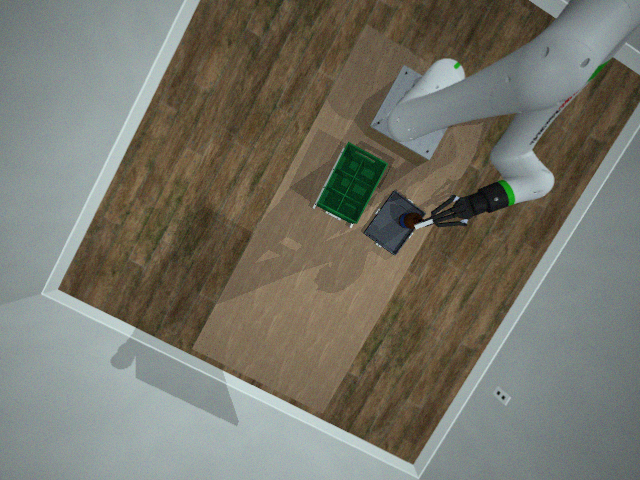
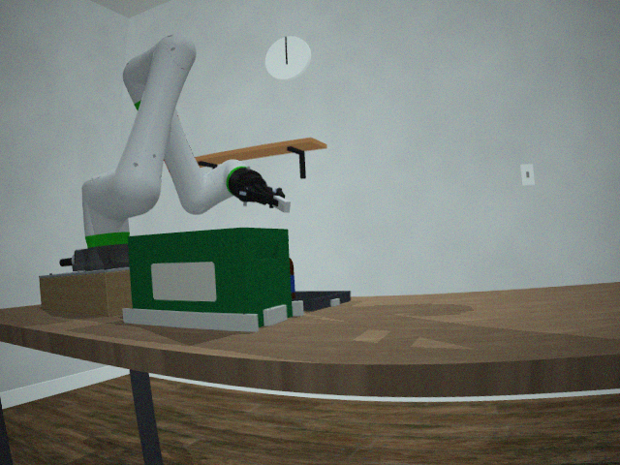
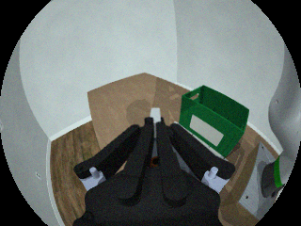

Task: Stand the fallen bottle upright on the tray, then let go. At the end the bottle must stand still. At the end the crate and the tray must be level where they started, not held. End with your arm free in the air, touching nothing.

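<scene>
The brown bottle (image 1: 413,220) (image 2: 292,281) with a blue band stands upright on the dark tray (image 1: 385,228) (image 2: 323,300), near its edge on the arm's side. In the exterior view the crate hides most of it; in the wrist view only a small brown bit of the bottle (image 3: 154,162) shows between the fingers, beyond them. My gripper (image 1: 423,223) (image 2: 283,203) (image 3: 155,114) is shut with nothing between its pads. It hangs well above the bottle and the tray, not touching them. The tray lies level on the table.
The green crate (image 1: 336,210) (image 2: 240,275) (image 3: 231,137) stands level on the table beside the tray, with compartments inside. The arm's base plate (image 1: 395,103) is behind the crate and tray. A wall shelf (image 2: 260,150) is in the background.
</scene>
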